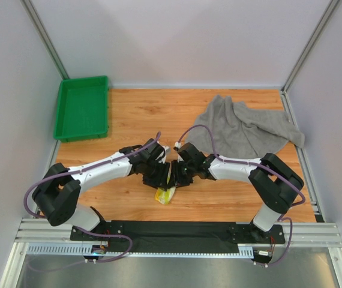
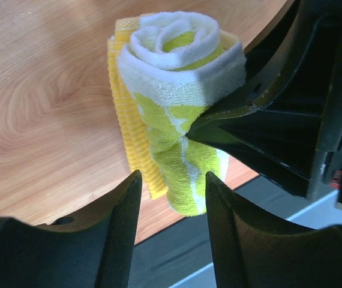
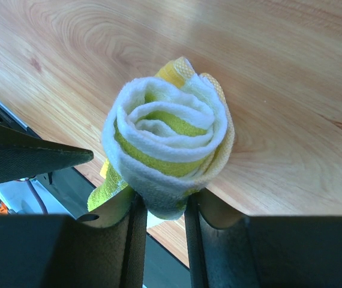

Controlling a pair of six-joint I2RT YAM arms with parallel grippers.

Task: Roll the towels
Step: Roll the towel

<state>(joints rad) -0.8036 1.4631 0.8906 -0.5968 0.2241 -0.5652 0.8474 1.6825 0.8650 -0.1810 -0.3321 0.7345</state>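
Black fingers of the right end effector (image 3: 162, 207) clench the small white-yellow terry towel with green-yellow print (image 3: 165, 129), wound into a tight spiral at the near edge of the wooden surface (image 1: 135, 114). Just beside the roll, the left end effector (image 2: 172, 186) stands released. At far right lies the large crumpled grey terry towel (image 1: 243, 129), unrolled.

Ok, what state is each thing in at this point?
Small towel: rolled into a coil.
Grey towel: crumpled, not rolled.
Tray: empty.
Right gripper: shut on the small towel.
Left gripper: open, fingers either side of the small towel.
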